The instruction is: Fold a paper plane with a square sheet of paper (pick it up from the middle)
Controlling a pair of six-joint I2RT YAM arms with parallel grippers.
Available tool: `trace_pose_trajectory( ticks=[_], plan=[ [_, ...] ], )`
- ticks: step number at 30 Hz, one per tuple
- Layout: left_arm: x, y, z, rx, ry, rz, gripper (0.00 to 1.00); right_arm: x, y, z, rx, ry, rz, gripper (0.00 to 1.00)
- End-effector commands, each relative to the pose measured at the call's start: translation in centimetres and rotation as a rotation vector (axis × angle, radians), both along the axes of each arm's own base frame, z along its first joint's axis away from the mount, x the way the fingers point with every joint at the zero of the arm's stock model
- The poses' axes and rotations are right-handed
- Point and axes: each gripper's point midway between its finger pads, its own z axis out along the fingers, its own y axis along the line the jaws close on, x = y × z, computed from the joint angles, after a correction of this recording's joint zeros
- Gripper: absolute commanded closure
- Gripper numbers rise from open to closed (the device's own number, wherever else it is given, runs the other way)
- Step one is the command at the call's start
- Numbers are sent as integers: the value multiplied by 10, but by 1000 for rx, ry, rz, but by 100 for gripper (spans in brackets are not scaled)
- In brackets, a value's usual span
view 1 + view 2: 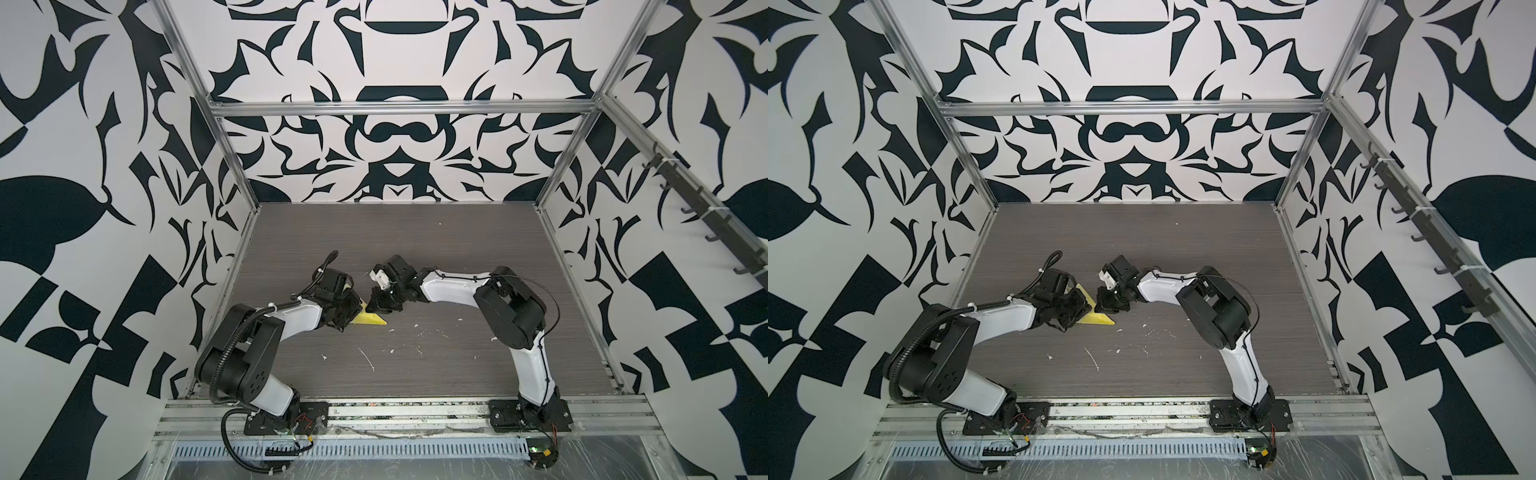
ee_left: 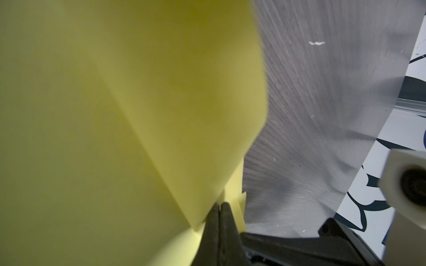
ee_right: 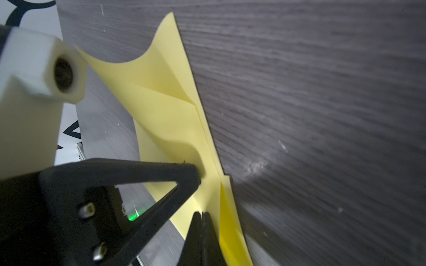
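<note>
Looking at both top views, you find the yellow paper sheet (image 1: pixel 371 319), folded to a triangular shape, just toward 8 o'clock from the middle of the counter (image 1: pixel 415 249). Your left pincer (image 2: pixel 220 207) is clenched on its 9 o'clock side. Your right pincer (image 3: pixel 202 215) is clenched on its 3 o'clock side. White flecks (image 1: pixel 367 358) lie between its 3 and 6 o'clock.

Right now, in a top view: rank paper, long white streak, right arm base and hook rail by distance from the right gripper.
1. paper: pinched in the right gripper, mid-scene.
2. long white streak: a little toward the front.
3. right arm base: front right.
4. hook rail: up on the right wall.
</note>
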Motion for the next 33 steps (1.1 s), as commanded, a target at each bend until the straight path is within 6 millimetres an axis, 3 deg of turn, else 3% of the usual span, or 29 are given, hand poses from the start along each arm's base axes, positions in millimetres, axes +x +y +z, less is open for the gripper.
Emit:
trace_pose_trajectory(
  ticks=[1, 20, 33],
  plan=[
    [-21, 16, -27, 74, 94, 22, 98, 0, 2, 7, -1, 16, -7, 100],
    [-21, 18, -28, 82, 99, 36, 98, -17, -16, -13, -67, 70, -1, 100],
    [-20, 18, -27, 86, 98, 38, 97, -22, -9, 1, -13, 57, 65, 100]
  ],
)
